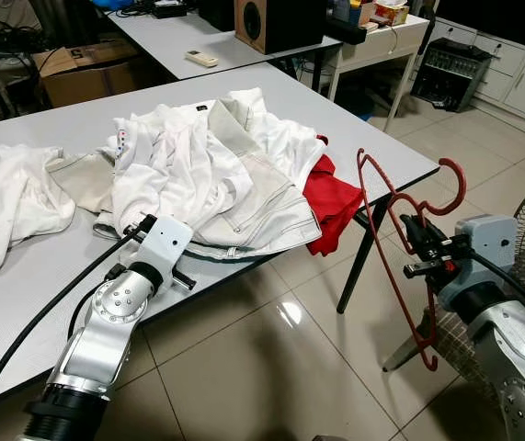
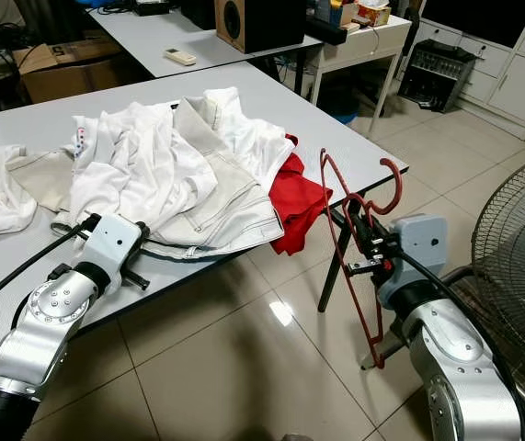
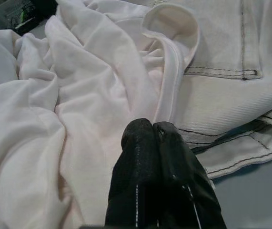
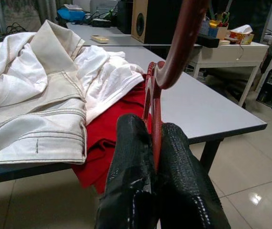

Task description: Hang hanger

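A: Landmark = grey table [image 1: 354, 138]. What's on it?

B: Heap of white clothes [image 1: 188, 165] mid-table; red garment [image 1: 331, 202] drooping over the near edge. Fan [image 2: 510, 239] on the floor, off the table's right end.

A: Hanger?

B: Red hanger [image 1: 400, 248] is off the table, in the air just past its near right corner, hook up. Looks thin, stiff and light, prob. smooth so may twist in a pinch. Best hold judged near the neck, below the hook.

A: Grippers?

B: Right gripper [image 4: 156, 143] clamped tight on the hanger's frame. Left gripper [image 3: 152, 136] fingers pressed together, nothing between them, tips at the white clothes by the near edge.
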### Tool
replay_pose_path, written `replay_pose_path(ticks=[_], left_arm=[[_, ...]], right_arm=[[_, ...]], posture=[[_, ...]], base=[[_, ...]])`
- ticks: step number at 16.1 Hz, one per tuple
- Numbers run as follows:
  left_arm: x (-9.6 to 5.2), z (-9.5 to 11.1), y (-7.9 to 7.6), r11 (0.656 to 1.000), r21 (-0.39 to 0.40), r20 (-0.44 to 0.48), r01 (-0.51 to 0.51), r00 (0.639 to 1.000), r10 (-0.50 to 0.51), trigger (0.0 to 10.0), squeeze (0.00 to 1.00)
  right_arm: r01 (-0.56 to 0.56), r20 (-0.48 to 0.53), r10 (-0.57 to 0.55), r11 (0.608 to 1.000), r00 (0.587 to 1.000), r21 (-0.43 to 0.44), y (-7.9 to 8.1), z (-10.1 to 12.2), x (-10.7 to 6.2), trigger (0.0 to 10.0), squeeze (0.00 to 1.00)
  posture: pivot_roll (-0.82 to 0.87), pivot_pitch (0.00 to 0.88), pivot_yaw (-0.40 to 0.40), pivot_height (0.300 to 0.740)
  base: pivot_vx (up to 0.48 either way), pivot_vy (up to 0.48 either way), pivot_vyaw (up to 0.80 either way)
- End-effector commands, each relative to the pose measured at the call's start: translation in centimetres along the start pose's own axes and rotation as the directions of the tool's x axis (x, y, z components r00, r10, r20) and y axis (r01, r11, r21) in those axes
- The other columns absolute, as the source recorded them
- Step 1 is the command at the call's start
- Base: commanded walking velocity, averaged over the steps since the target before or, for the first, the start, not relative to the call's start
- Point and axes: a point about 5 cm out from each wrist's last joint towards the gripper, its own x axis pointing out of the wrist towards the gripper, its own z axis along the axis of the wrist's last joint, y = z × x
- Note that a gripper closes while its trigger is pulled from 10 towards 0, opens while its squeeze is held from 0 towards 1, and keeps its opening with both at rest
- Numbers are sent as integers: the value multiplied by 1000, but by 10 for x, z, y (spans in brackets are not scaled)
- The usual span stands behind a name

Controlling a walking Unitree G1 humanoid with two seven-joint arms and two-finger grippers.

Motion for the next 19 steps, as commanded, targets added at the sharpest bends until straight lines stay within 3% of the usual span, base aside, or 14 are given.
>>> replay_pose_path(ticks=[1,4,7,12,16,17,18,19], left_arm=[[1,0,-1,1000,-5,-1,22,1000,-22,0,0],[1,1,-5,998,-30,2,54,999,-54,0,0],[5,18,8,994,-108,86,-2,996,11,0,0],[2,68,47,1000,5,235,23,972,-23,0,0],[-3,79,60,997,58,242,50,968,-63,0,0],[-4,80,62,997,60,245,49,968,-62,0,0],[-5,85,67,999,33,266,27,963,-35,0,0],[-4,92,72,1000,5,292,8,956,-9,0,0]], right_arm=[[1,13,-1,1000,1000,-13,-1,2,1,10000,0],[2,12,-1,1000,1000,-13,-1,2,1,10000,0],[15,19,-15,1000,1000,-11,-3,2,1,10000,0],[28,25,-27,1000,999,-7,-4,1,2,10000,0],[28,29,-28,1000,999,-3,-3,1,2,10000,0],[-8,35,7,1000,999,17,1,1,2,10000,0],[-111,61,108,993,992,49,12,6,0,10000,0],[-266,89,258,958,962,106,27,12,-6,10000,0]], posture=[[-129,0,2,740],[-128,0,4,740],[-125,0,4,740],[-118,0,8,740],[-114,0,13,740],[-113,0,15,740],[-109,0,20,740],[-111,0,22,740]], base=[[0,0,0],[0,0,0],[0,0,0],[0,0,0],[0,0,0],[0,0,0],[0,0,0],[0,0,0]])
